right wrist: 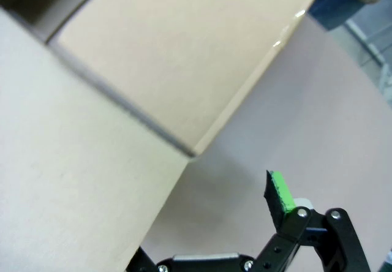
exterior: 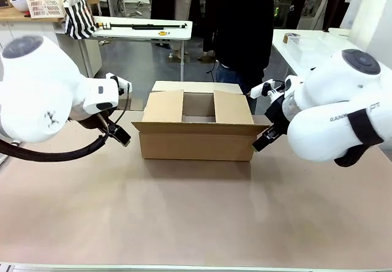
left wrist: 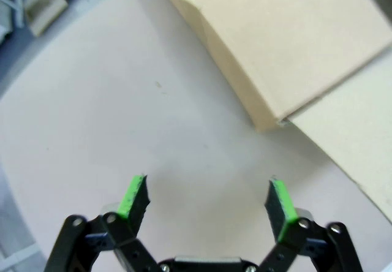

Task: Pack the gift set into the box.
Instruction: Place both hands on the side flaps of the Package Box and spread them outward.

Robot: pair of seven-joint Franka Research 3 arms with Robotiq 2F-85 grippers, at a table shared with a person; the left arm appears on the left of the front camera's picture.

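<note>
box (right wrist: 184,51) corner close, green pad (right wrist: 280,191) near

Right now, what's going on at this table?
A brown cardboard box sits mid-table, its top flaps partly folded in with a gap left in the middle. The left gripper hangs by the box's left end, open and empty. The right gripper is at the box's right end and looks open. One green pad shows in its wrist view; cardboard hides the other. A person stands at the far side, not touching the box.
</note>
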